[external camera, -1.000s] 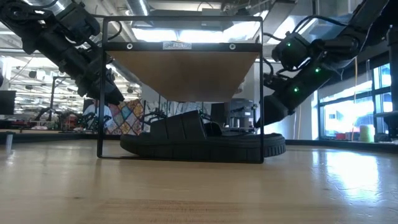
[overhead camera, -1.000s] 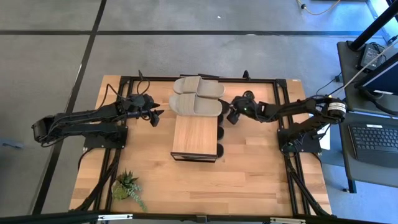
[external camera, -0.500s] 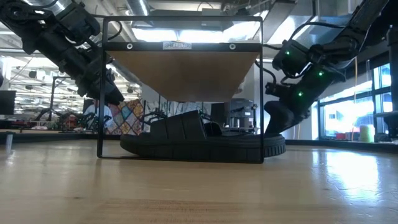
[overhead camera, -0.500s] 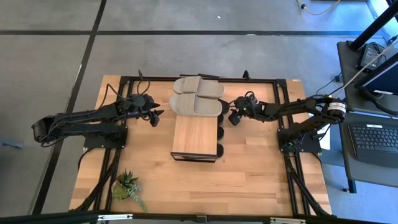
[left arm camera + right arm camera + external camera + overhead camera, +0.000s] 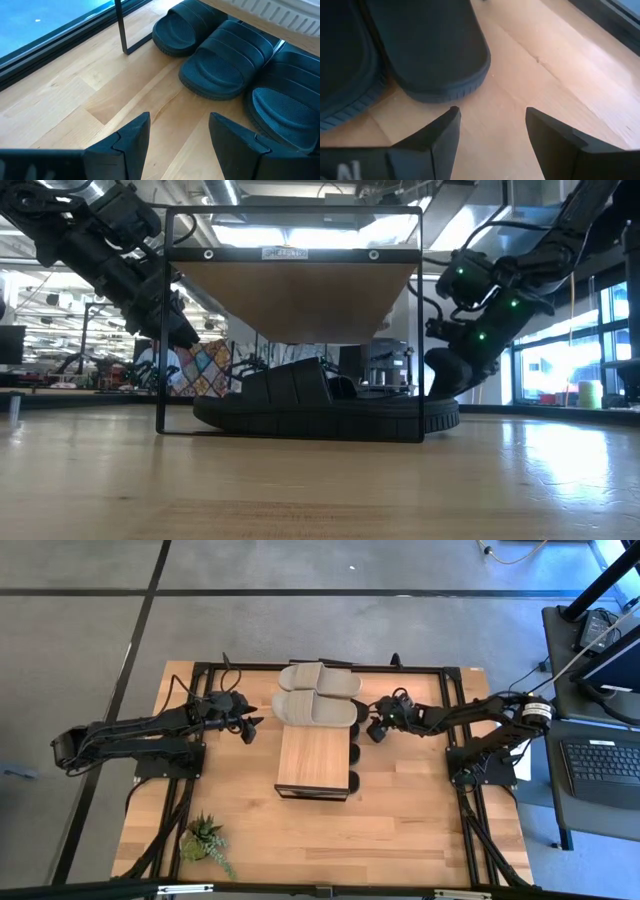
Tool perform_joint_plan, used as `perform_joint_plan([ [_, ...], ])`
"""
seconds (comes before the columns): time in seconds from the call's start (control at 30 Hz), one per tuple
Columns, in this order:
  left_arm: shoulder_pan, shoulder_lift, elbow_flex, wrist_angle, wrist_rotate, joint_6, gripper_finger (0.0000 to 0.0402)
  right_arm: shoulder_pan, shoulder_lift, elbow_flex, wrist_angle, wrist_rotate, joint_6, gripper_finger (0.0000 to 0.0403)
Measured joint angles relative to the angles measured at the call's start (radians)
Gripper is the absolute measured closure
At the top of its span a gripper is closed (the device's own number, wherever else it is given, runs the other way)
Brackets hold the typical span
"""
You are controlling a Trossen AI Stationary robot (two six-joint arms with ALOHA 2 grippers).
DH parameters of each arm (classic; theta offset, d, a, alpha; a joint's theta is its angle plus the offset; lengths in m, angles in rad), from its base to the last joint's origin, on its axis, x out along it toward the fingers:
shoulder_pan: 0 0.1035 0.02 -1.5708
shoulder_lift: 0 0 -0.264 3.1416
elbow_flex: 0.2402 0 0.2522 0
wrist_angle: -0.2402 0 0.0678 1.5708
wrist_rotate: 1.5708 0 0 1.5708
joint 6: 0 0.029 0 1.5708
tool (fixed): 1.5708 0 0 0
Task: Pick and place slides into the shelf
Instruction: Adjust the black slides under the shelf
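Wood table (image 5: 400, 830): shelf (image 5: 313, 762), black slides (image 5: 320, 408) beneath, plant (image 5: 205, 838).

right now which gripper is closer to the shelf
The right. The right gripper sits just off the right edge of the shelf, fingers open, by the black slides under it. The left gripper hangs farther off its left side, also open.

Robotics lab/workshop: concrete floor (image 5: 90, 630), laptop desk (image 5: 598, 772), open industrial hall behind.
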Motion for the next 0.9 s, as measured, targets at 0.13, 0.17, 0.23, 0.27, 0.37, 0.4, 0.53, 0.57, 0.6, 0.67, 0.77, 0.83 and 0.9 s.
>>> perform_joint_plan([
  [0.13, 0.0, 0.0, 0.0, 0.0, 0.0, 0.0, 0.0207, 0.0, 0.018, 0.0, 0.032, 0.0, 0.002, 0.0178],
  [0.17, 0.0, 0.0, 0.0, 0.0, 0.0, 0.0, 0.0207, 0.0, 0.025, 0.0, 0.044, 0.0, -0.003, 0.0178],
  [0.23, 0.0, 0.0, 0.0, 0.0, 0.0, 0.0, 0.0207, 0.0, 0.04, 0.0, 0.072, 0.0, -0.005, 0.0178],
  [0.27, 0.0, 0.0, 0.0, 0.0, 0.0, 0.0, 0.0207, 0.0, 0.048, 0.0, 0.083, 0.0, -0.006, 0.0178],
  [0.37, 0.0, 0.0, 0.0, 0.0, 0.0, 0.0, 0.0207, 0.0, 0.065, 0.0, 0.107, 0.019, -0.009, 0.0178],
  [0.4, 0.0, 0.0, 0.0, 0.0, 0.0, 0.0, 0.0207, 0.0, 0.068, 0.0, 0.111, 0.03, -0.01, 0.0178],
  [0.53, 0.0, 0.0, 0.0, 0.0, 0.0, 0.0, 0.0207, 0.0, 0.079, 0.0, 0.163, 0.058, -0.019, 0.0178],
  [0.57, 0.0, 0.0, 0.0, 0.0, 0.0, 0.0, 0.0207, 0.0, 0.079, 0.0, 0.182, 0.057, -0.028, 0.0178],
  [0.6, 0.0, 0.0, 0.0, 0.0, 0.0, 0.0, 0.0207, 0.0, 0.079, 0.0, 0.199, 0.057, -0.032, 0.0178],
  [0.67, 0.0, 0.0, 0.0, 0.0, 0.0, 0.0, 0.0207, 0.0, 0.079, 0.0, 0.223, 0.056, -0.037, 0.0178],
  [0.77, 0.0, 0.0, 0.0, 0.0, 0.0, 0.0, 0.0207, -0.001, 0.079, 0.0, 0.234, 0.055, -0.039, 0.0178],
  [0.83, 0.0, 0.0, 0.0, 0.0, 0.0, 0.0, 0.0207, -0.005, 0.079, 0.0, 0.223, 0.055, -0.039, 0.0178],
  [0.9, 0.0, 0.0, 0.0, 0.0, 0.0, 0.0, 0.0207, -0.013, 0.079, 0.0, 0.218, 0.055, -0.039, 0.0178],
])
